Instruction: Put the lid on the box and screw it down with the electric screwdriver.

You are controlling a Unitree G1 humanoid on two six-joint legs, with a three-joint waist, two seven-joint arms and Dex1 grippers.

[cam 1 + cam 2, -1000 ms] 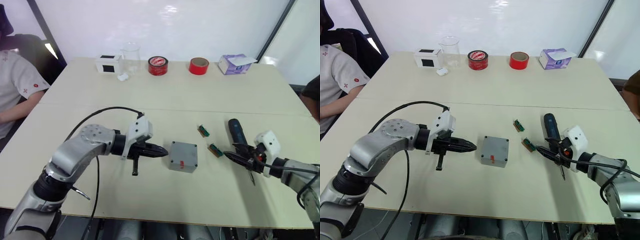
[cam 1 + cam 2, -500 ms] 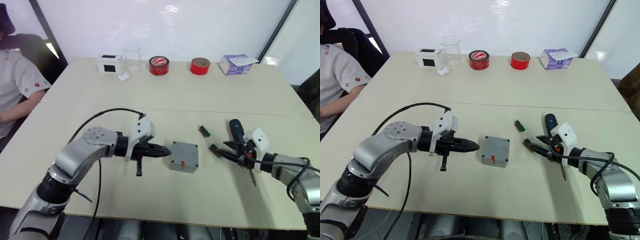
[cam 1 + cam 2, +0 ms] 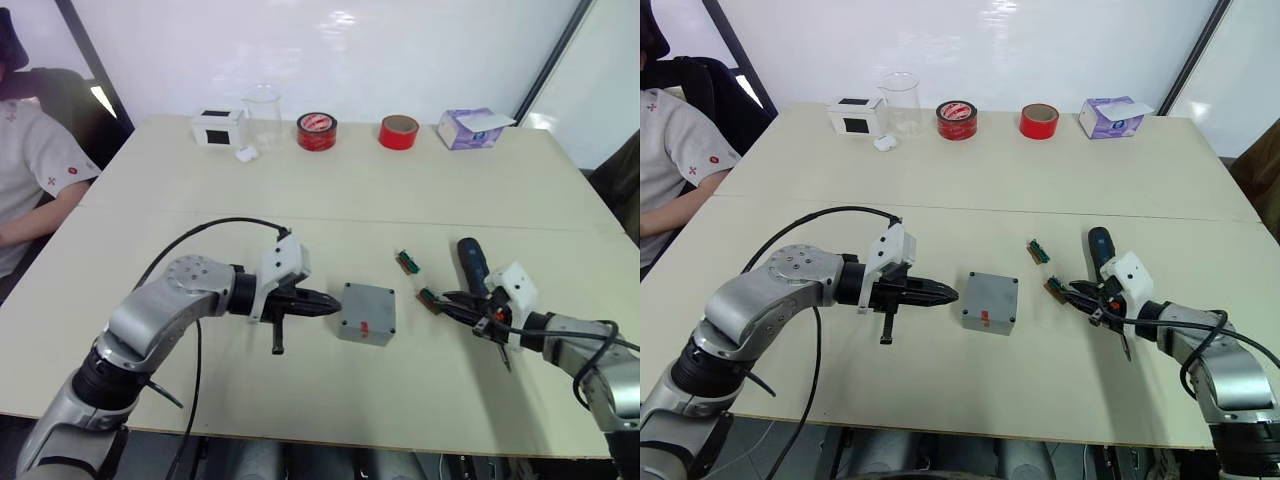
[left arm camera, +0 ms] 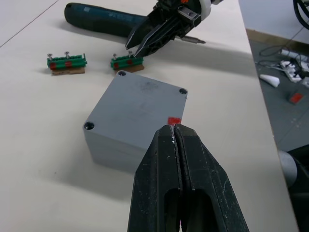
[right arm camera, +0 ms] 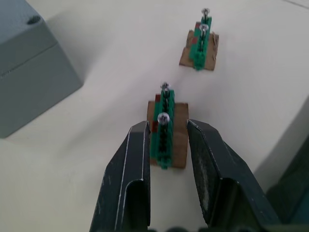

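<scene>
Box (image 4: 108, 150) sat closed in the middle of the near half of the table (image 3: 400, 190), the lid (image 4: 140, 96) already seated on it with the red spot facing me and the corner holes, as far as I could see, without screws. The electric screwdriver (image 3: 473, 265) lay flat and unheld, well to the right of the box, bit pointing toward me.

Over the last second my left arm had crept toward the box; its fingers were pressed together on nothing, tips just beside the box's left edge, and I could not tell whether they touched. My right gripper (image 5: 167, 124) had slid away from the screwdriver's side toward the nearer green screw holder (image 4: 126, 63), and its fingers now stood narrowly apart either side of that strip, not yet pinching it. A second screw holder (image 4: 66, 63) lay just beyond. I judged this meant lidding was done and screw fetching had begun, with the left arm set to steady the box.

The table was pale and matt. Along its far edge stood a purple tissue box (image 3: 470, 128), a white box with a black patch (image 3: 217, 127), a clear beaker (image 3: 262, 115) and two red tape rolls (image 3: 316, 131) (image 3: 398, 131). A person (image 3: 30, 170) sat at the left
</scene>
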